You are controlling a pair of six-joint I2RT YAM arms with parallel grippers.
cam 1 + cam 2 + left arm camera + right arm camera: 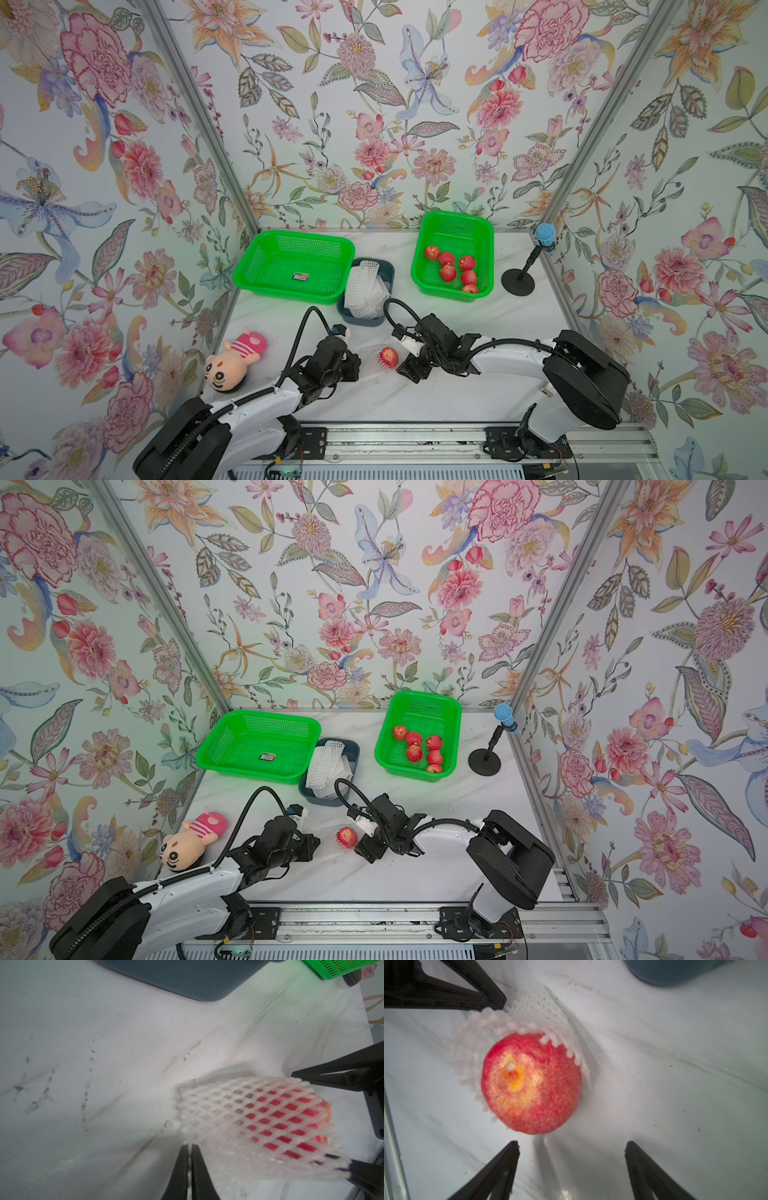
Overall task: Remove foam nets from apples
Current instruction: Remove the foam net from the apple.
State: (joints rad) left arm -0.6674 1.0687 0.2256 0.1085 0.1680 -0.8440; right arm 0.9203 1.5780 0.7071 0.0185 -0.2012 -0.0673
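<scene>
My right pincer (572, 1145) is hanging wide open beside the apple (531, 1084), lying near-centre on the table (457, 374), half out of its net (239, 1109); my left pincer (188, 1146) is sitting shut at the net's tail. I'm thinking: close on bare apple only, then pull right.

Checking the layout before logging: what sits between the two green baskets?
A dark blue bin heaped with white foam nets, close beside the empty basket, then bare table. Shown in both top views.
</scene>
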